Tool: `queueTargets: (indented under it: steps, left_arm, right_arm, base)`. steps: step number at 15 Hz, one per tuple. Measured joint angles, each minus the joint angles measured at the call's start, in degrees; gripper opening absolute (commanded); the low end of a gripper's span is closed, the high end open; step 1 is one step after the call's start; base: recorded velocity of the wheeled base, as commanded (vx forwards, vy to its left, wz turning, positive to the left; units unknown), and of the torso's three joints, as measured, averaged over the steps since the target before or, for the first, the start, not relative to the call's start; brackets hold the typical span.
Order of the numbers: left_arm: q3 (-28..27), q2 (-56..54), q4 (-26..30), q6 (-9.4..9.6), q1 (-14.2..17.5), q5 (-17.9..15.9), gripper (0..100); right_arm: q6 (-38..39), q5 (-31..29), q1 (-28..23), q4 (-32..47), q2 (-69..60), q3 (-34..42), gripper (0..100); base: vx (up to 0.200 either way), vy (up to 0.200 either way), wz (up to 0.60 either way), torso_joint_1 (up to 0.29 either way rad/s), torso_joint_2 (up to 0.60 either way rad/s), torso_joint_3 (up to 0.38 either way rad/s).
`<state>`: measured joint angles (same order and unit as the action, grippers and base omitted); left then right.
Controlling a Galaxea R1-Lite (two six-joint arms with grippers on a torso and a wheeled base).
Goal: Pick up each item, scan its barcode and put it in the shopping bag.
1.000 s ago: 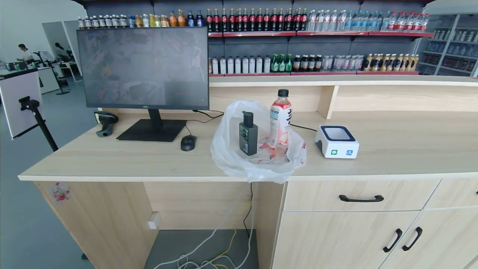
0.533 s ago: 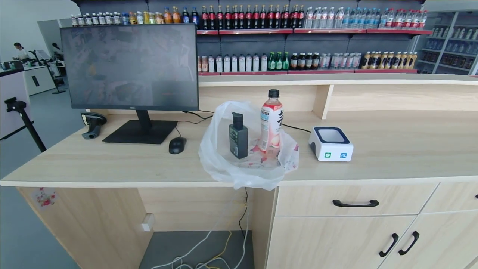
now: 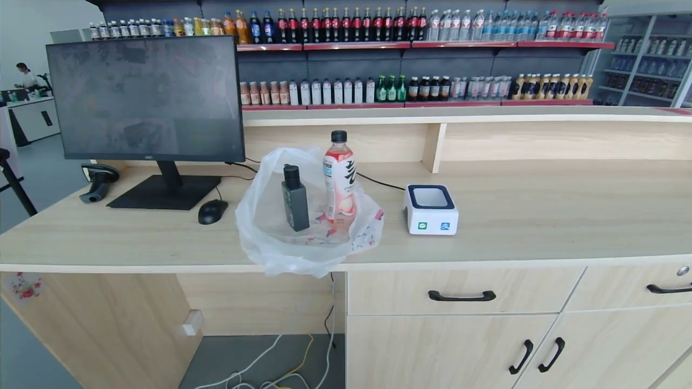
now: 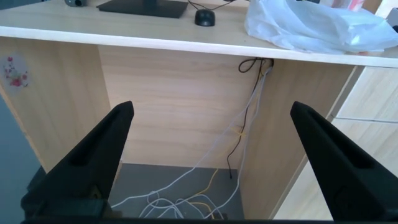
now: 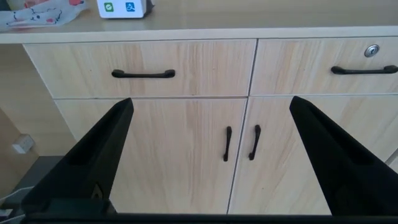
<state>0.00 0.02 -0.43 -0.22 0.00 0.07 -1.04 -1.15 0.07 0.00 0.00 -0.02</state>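
Both jaws gape wide, empty, low before the bench [image 3: 540, 216] front — likely they must rise over its edge, then close squarely on one upright body. One shopping bag [image 3: 259, 243] holds two bottles — dark pump bottle [image 3: 295, 202], drink bottle [image 3: 339, 181] at its 3 o'clock; one scanner [image 3: 431, 209] beyond.

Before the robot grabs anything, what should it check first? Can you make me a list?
1. Left end effector open and empty: ok.
2. Right end effector open and empty: ok.
3. Both close to the items: not ok, they face the front of the counter, below its top.
4. Dark pump bottle and pink drink bottle upright: ok, both stand in the shopping bag.
5. Scanner box free beside the bag: ok.
6. Barcode sides found: cannot tell.
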Motion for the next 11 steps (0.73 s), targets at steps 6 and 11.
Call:
queueTargets:
  steps: [6, 11]
  left_arm:
    - [0.0, 0.0, 0.0, -0.02, -0.2, 0.0, 100]
    - [0.0, 0.0, 0.0, -0.02, 0.0, 0.0, 100]
  right_arm:
    - [0.1, 0.0, -0.1, -0.1, 0.0, 0.0, 100]
    - [0.2, 0.0, 0.1, 0.0, 0.0, 0.0, 100]
  base:
    - [0.000, 0.000, 0.00, 0.000, 0.00, 0.000]
    - [0.000, 0.000, 0.00, 0.000, 0.00, 0.000]
